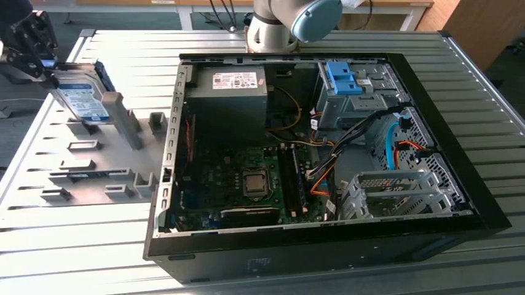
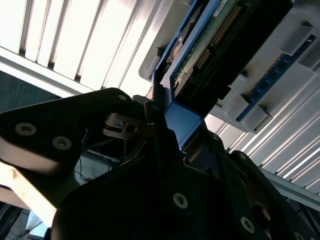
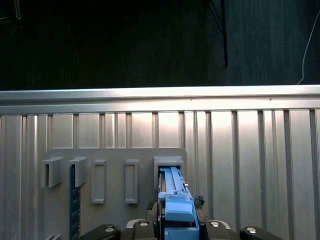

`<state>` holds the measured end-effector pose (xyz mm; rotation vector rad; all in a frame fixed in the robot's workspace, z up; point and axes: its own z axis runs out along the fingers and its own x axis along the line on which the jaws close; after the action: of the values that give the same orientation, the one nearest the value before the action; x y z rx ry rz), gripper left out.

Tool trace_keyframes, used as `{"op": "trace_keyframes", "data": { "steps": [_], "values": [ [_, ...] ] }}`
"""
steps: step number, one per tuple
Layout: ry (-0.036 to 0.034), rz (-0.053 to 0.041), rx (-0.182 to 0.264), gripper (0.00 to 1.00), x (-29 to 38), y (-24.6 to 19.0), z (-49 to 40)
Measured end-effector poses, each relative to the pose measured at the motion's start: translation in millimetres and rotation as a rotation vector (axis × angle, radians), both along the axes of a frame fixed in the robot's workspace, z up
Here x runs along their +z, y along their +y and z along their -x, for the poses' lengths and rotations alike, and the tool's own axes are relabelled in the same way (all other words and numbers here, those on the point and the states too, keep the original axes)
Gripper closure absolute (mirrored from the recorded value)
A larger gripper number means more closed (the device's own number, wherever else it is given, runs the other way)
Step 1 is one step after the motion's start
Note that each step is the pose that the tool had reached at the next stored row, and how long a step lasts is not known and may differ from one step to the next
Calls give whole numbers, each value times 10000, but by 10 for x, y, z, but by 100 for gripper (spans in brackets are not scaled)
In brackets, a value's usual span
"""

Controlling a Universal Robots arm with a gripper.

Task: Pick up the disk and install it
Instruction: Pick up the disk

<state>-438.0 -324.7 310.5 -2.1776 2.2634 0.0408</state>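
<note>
End effector (image 1: 48, 69) closed on the disk (image 1: 82, 99), gripping one end of it by the blue bracket (image 2: 176, 122). In the second wrist view the dark fingers (image 2: 112, 107) bear on either side of that bracket.

Disk tilted, labelled face visible in the exterior view. It is held over the grey fixture plate (image 1: 37, 178), near the bench (image 1: 74, 258) far corner on the exterior view's left.

In the first wrist view the far end of the disk sits at a fixture slot (image 3: 169, 162) (cannot tell whether it touches).

Open computer case (image 1: 484, 203) takes up the middle of the bench, just beside the fixture plate. Blue latch (image 1: 343, 77) sits at its far side.
</note>
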Motion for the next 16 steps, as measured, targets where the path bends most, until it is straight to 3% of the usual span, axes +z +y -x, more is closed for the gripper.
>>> {"op": "trace_keyframes", "data": {
  "steps": [16],
  "values": [
    [-1,0,0,63,274,2,0]
  ]
}}
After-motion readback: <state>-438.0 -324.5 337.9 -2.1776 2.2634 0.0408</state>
